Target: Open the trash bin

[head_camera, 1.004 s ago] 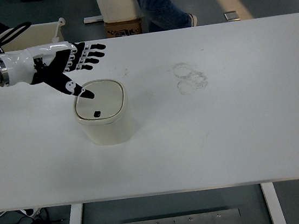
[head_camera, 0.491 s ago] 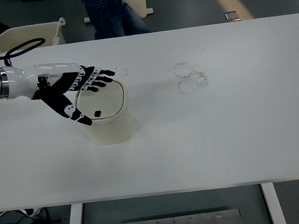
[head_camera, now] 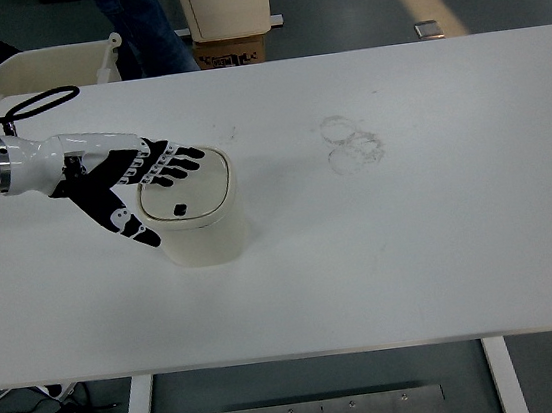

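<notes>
A cream trash bin (head_camera: 202, 221) with a rounded square lid stands on the white table (head_camera: 410, 230), left of the middle. A small dark button marks the lid's front edge. My left hand (head_camera: 143, 188) comes in from the left and hovers at the bin's left side, fingers spread and holding nothing. Its fingertips (head_camera: 178, 166) lie over the lid's left part, while the thumb points down toward the table beside the bin. The lid is down. My right arm does not show.
Faint ring marks (head_camera: 351, 142) stain the table right of the bin. A cream tub (head_camera: 48, 68) stands off the table's far left corner. A person's legs (head_camera: 138, 27) and a cabinet (head_camera: 226, 6) are behind the far edge.
My left hand has dropped and drawn back toward me, from above the lid's far left corner to the bin's left side, fingers now over the lid. The person behind has walked left.
</notes>
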Motion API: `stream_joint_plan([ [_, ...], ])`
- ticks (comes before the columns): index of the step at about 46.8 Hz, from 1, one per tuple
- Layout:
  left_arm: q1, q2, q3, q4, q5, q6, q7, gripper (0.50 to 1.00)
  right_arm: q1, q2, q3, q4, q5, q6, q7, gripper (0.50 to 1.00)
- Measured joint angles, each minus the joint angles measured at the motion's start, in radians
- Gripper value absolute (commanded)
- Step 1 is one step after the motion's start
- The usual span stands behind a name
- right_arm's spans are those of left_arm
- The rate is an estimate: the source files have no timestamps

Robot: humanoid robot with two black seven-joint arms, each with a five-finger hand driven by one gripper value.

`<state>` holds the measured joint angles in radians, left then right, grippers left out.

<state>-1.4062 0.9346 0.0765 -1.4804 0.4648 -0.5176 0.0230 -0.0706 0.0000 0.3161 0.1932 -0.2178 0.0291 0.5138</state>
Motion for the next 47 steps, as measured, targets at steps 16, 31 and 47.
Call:
stream_joint_plan([
  [16,0.018,-0.01,0.001,0.003,0.007,0.004,0.0,1.0,0.0,0.0,0.0,0.0,0.0,0.0,0.0,0.991],
  [31,0.03,-0.019,0.003,0.015,0.029,0.005,0.0,1.0,0.0,0.0,0.0,0.0,0.0,-0.001,0.0,0.991],
  [47,0.042,-0.028,0.003,0.022,0.029,0.006,-0.001,1.0,0.0,0.0,0.0,0.0,0.0,0.0,0.0,0.991],
])
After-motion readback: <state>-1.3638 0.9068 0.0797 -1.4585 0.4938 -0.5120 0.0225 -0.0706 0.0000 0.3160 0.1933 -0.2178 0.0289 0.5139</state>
